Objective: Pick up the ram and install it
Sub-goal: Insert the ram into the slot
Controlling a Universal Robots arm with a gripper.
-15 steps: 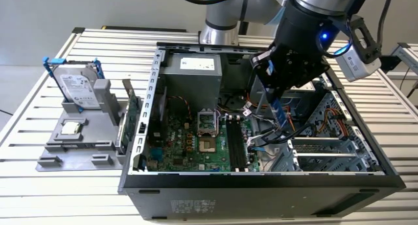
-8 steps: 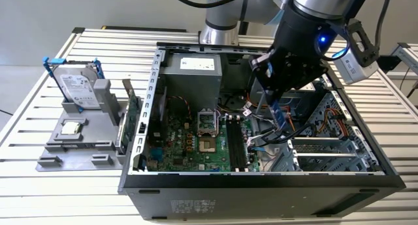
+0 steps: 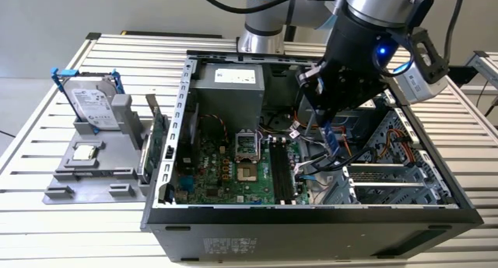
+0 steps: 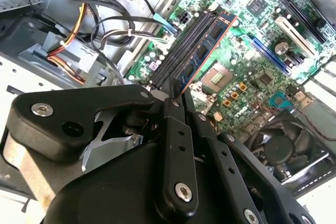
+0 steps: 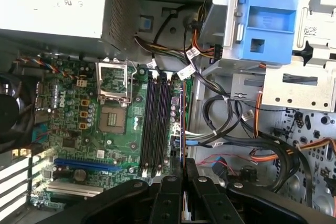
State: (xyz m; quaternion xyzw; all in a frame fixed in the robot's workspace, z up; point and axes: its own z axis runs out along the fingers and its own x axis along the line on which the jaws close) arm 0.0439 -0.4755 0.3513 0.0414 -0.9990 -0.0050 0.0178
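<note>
My gripper (image 3: 330,123) is shut on the ram (image 3: 333,143), a narrow blue-green stick with black chips that hangs upright inside the open computer case (image 3: 311,212). In the second wrist view the ram (image 4: 210,43) runs out from between the fingers (image 4: 177,109), lying along the black memory slots (image 4: 181,51). The first wrist view shows the ram (image 5: 182,124) edge-on, just beside the slots (image 5: 155,124) on the side away from the processor socket (image 5: 113,118). In the exterior view the stick hovers above the motherboard, to the exterior view's right of the slots (image 3: 280,169).
Bundled cables (image 5: 231,114) and a blue drive cage (image 5: 268,19) crowd the side beyond the ram. A power supply (image 3: 230,87) sits at the case's back. Outside, a grey fixture (image 3: 93,166) holds a hard drive in a blue frame (image 3: 93,102) and a green expansion card (image 3: 158,140).
</note>
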